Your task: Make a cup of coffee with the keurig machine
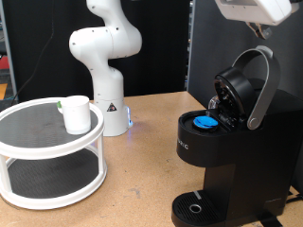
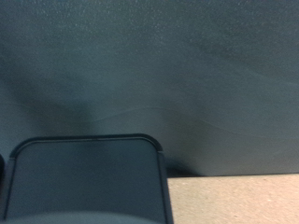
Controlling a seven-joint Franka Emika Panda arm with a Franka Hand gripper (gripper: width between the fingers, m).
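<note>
The keurig machine point(image 1: 222, 142) stands at the exterior view's right with its lid point(image 1: 248, 90) raised by the silver-grey handle. A blue-topped pod point(image 1: 204, 121) sits in the open chamber. The circular drip tray point(image 1: 196, 208) at its foot has nothing on it. The cup point(image 1: 76, 114), a white mug with a green mark at the rim, stands on the top tier of a round white shelf point(image 1: 28, 142) at the left. My gripper point(image 1: 258, 28) hangs at the top right edge, above the raised lid, touching nothing; its fingers barely show. The wrist view shows no fingers.
The white robot base point(image 1: 104, 66) stands at the back centre on the wooden table point(image 1: 133, 184). A dark backdrop point(image 2: 149, 75) fills the wrist view, with a dark rounded block point(image 2: 84, 182) low in it and a strip of table point(image 2: 234, 201) beside it.
</note>
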